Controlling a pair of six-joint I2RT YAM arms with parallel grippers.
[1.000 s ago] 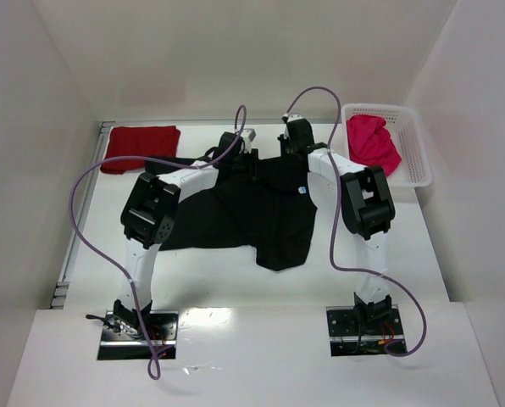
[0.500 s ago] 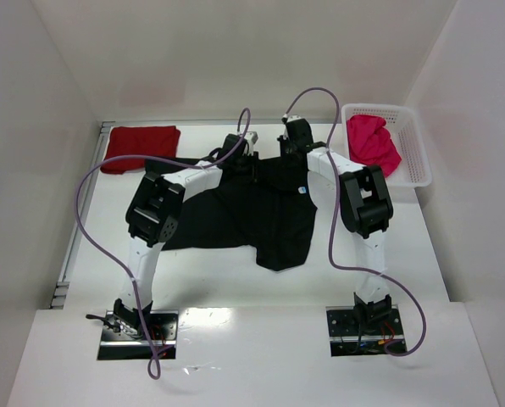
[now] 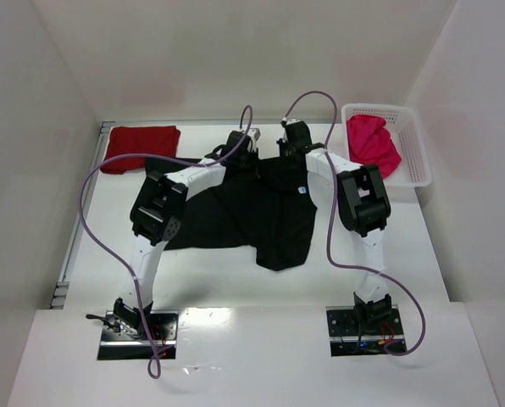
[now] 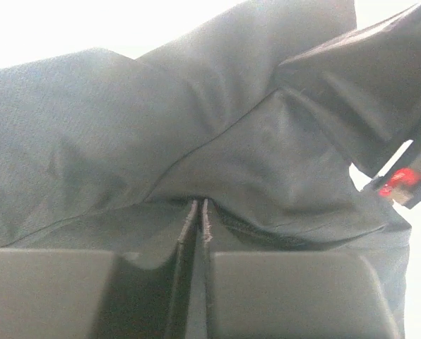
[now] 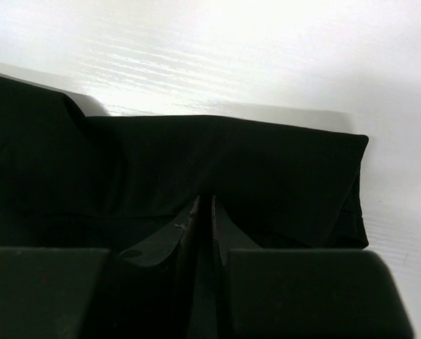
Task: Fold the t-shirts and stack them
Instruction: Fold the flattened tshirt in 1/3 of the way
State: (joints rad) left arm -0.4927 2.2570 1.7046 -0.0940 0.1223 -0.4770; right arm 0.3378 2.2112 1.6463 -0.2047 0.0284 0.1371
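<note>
My left gripper and right gripper each pinch the black t-shirt — spread on the white table, white walls boxing it in.

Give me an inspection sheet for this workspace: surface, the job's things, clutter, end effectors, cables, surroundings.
Surface: white table, glare along its near edge.
Job's things: black t-shirt spread mid-table; dark red t-shirt folded far left; pink-red t-shirt bunched in the white mesh basket.
Clutter: only that basket, far right.
End effectors: left end effector and right end effector both pinched shut on the black t-shirt's far edge.
Cables: purple cables loop loosely off both arms.
Surroundings: white walls on three sides.
</note>
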